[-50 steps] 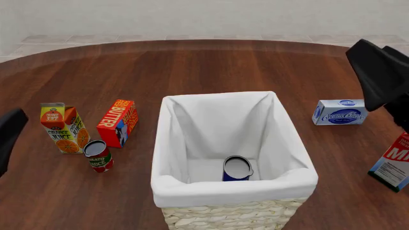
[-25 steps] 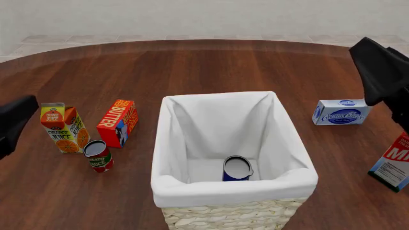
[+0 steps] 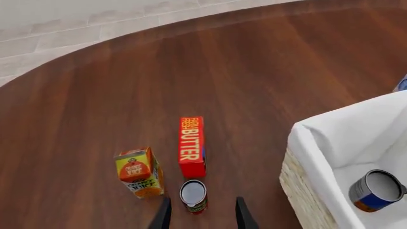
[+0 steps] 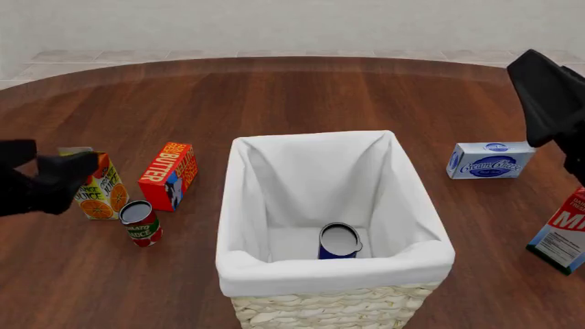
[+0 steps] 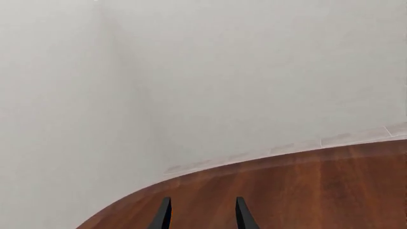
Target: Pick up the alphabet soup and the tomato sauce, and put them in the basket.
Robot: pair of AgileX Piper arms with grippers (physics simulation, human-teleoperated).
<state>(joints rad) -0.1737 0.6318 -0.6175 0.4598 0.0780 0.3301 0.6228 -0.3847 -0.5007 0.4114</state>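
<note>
The tomato sauce [image 4: 140,223] stands upright on the table, left of the basket [image 4: 333,271]. It is a red can with a green band and a grey top. In the left wrist view the tomato sauce [image 3: 193,195] sits just ahead of my left gripper [image 3: 202,217], whose fingers are open and empty, well above it. The alphabet soup [image 4: 339,241], a dark blue can with a pale top, lies inside the basket on the white lining, and the left wrist view also catches the alphabet soup [image 3: 376,191] there. My right gripper [image 5: 202,217] is open and empty, raised at the far right and facing the wall.
An orange juice carton [image 4: 103,195] and a red butter box [image 4: 169,175] stand just behind the tomato sauce; my left arm [image 4: 41,181] partly covers the carton. A cream cheese box [image 4: 489,160] and a milk carton [image 4: 562,233] sit right of the basket.
My left arm has swung in from the left edge, now over the orange juice carton. The right arm has pulled slightly further right. The cans have not moved.
</note>
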